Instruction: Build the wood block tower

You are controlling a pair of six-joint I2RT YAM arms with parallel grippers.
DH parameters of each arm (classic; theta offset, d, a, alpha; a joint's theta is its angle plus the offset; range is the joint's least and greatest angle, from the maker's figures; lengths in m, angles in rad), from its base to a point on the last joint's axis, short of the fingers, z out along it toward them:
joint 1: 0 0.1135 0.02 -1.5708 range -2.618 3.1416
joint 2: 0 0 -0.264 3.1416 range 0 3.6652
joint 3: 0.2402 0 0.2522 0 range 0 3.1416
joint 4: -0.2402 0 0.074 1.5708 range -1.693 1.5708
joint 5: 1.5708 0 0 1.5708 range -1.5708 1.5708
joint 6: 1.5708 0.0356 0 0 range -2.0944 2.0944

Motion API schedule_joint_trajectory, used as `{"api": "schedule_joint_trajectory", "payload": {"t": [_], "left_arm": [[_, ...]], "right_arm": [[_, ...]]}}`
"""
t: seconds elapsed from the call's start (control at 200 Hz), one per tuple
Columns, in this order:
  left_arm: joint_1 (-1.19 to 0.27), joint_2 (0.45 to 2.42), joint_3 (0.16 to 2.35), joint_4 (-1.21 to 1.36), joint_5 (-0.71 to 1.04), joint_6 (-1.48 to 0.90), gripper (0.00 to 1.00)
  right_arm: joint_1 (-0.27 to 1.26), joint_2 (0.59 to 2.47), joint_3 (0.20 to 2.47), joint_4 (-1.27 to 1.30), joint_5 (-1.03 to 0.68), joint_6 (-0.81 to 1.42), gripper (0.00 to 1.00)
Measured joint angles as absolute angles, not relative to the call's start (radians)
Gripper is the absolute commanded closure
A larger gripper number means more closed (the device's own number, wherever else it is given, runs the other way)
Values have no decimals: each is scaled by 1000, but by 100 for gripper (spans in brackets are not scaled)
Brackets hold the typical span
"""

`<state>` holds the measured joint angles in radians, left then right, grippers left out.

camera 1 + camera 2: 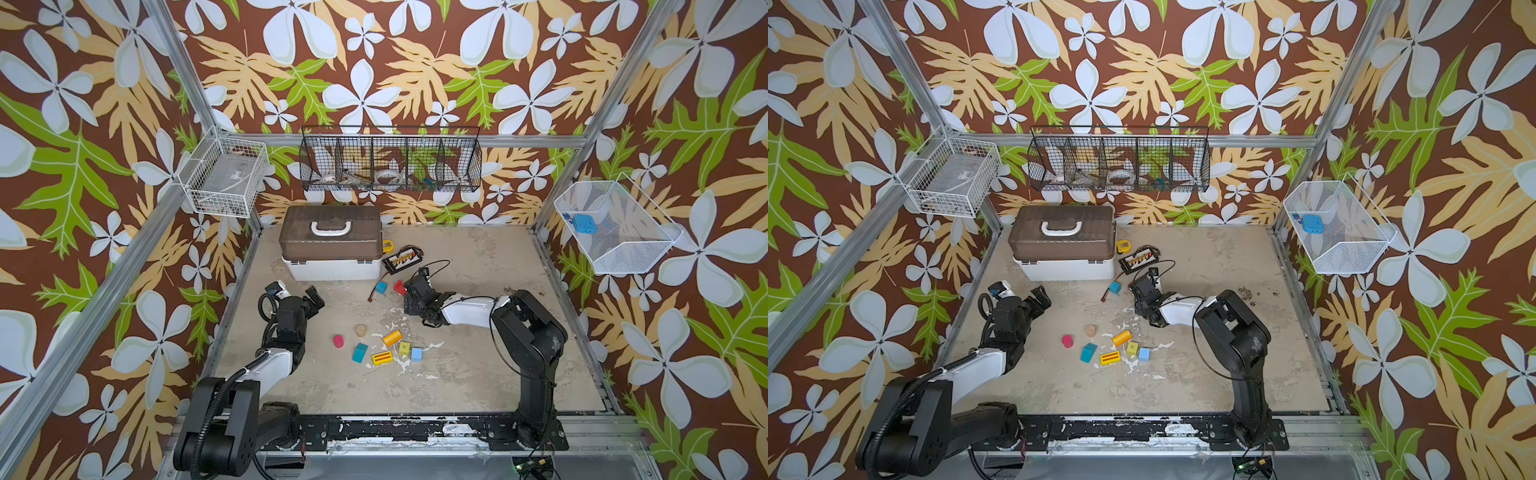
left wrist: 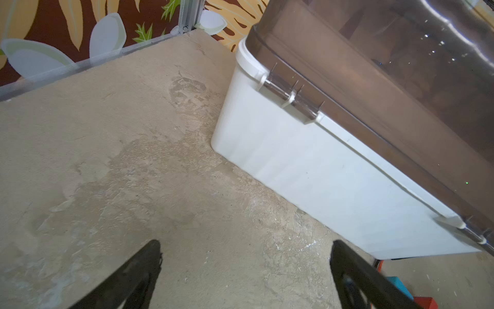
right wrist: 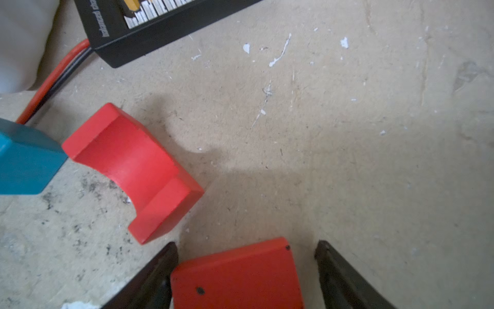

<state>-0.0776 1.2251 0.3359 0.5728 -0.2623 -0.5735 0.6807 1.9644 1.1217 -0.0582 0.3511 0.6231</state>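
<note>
Only the right wrist view reveals what the right end effector (image 3: 246, 244) straddles: a flat red block (image 3: 235, 278), cut off at the frame's edge. One finger (image 3: 157, 275) is against it and the other stands clear, jaws fairly wide. In both top views the arm hides that block. Just beside it lie a red arch (image 3: 131, 171) and a teal cube (image 3: 26, 157), half out of frame, near the black connector board (image 3: 160, 26). Seven more wood blocks (image 1: 392, 338) lie loose and unstacked in the middle of the worktop (image 1: 478, 374), from pink cylinder (image 1: 338, 341) to light blue cube (image 1: 417, 354). The left end effector (image 2: 246, 243) hangs spread wide and empty beside the white case (image 2: 294, 160).
</note>
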Motion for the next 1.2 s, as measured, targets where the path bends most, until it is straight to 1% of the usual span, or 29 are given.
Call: {"api": "schedule_joint_trajectory", "payload": {"t": [0.46, 0.681, 0.851, 0.936, 0.991, 1.196], "left_arm": [[-78, 1224, 337, 575, -249, -569, 0], [-78, 1214, 323, 585, -216, -550, 0], [-78, 1214, 323, 587, -209, -548, 0], [-78, 1214, 323, 588, -208, -548, 0], [-78, 1214, 323, 588, -208, -548, 0], [-78, 1214, 323, 588, -208, -548, 0]], "right_arm": [[673, 1890, 1042, -82, 328, 623, 37], [619, 1856, 990, -58, 318, 625, 37], [533, 1845, 953, -12, 322, 637, 36], [498, 1843, 940, 9, 326, 648, 34], [485, 1843, 936, 17, 332, 654, 31], [478, 1845, 935, 27, 336, 662, 24]]}}
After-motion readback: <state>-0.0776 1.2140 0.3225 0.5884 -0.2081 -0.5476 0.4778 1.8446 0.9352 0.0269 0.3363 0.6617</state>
